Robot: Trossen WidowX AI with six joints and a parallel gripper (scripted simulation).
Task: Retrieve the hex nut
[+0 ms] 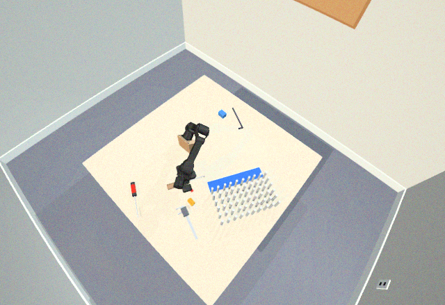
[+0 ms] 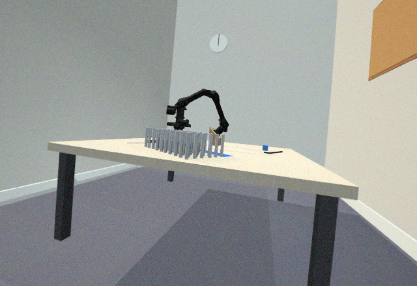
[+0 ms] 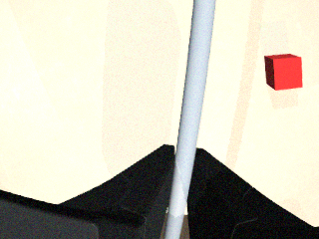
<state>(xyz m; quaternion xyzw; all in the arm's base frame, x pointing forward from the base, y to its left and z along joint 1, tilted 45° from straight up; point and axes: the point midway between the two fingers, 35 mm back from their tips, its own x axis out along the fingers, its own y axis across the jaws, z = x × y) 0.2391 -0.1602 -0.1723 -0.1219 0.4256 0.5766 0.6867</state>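
My gripper (image 1: 185, 182) (image 3: 181, 158) is shut on the thin metal shaft of the wooden-handled tool (image 1: 170, 185) (image 3: 197, 75). The shaft runs up between the fingertips in the wrist view; its far end is out of that view. The tool is left of the spacer field in the top view. Many slim metal spacers (image 1: 221, 223) (image 2: 186, 148) stand in rows. The blue taped strip (image 1: 233, 178) (image 2: 228, 155) lies along one side of them. The hex nut is not visible. A black bent rod (image 1: 237, 117) (image 2: 273, 152) and a red-handled screwdriver (image 1: 133, 189) lie on the table.
A small red cube (image 1: 192, 190) (image 3: 286, 73) is close beside the gripper. An orange block (image 1: 191, 201) and a caliper (image 1: 190, 224) lie nearby. A blue block (image 1: 222, 114) (image 2: 264, 148) is near the bent rod. A tan box (image 1: 185, 144) is at the arm's base.
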